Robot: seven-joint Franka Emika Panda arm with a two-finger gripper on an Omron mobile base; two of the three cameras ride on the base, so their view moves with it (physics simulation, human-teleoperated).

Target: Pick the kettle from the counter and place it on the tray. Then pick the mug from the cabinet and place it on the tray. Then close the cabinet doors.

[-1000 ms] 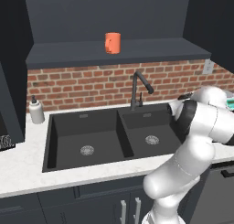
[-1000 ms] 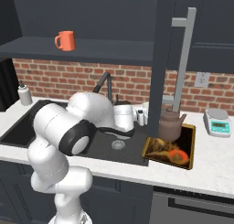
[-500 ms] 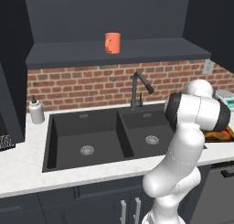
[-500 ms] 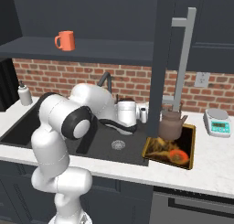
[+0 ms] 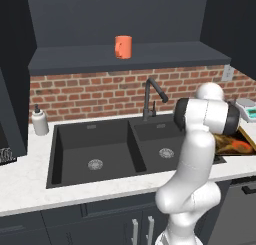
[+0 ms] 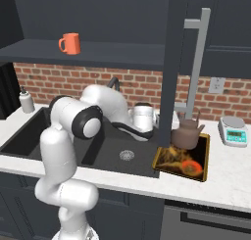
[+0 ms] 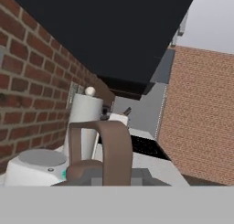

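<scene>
The brownish-grey kettle (image 6: 188, 134) stands upright at the back of the golden-brown tray (image 6: 195, 172), on the white counter (image 6: 226, 179) right of the sink. In the hand view its arched handle (image 7: 115, 147) rises between the dark fingertips of my gripper (image 7: 119, 176), which is shut on it. In the right base view my hand reaches in from the left, its fingers hidden behind the open cabinet door (image 6: 172, 58). The orange mug (image 5: 123, 46) sits on the shelf of the open cabinet (image 5: 125, 59). A corner of the tray (image 5: 235, 145) shows past my arm.
A black double sink (image 5: 100, 154) with a tall faucet (image 5: 150, 96) lies left of the tray. A white soap bottle (image 5: 39, 121) stands at the far left. A white scale (image 6: 233, 130) sits right of the tray, and a white roll (image 7: 84, 115) behind it.
My elbow and forearm have swung up and toward the right while the hand edged slightly right. The kettle has stayed on the tray and the gripper has stayed shut.
</scene>
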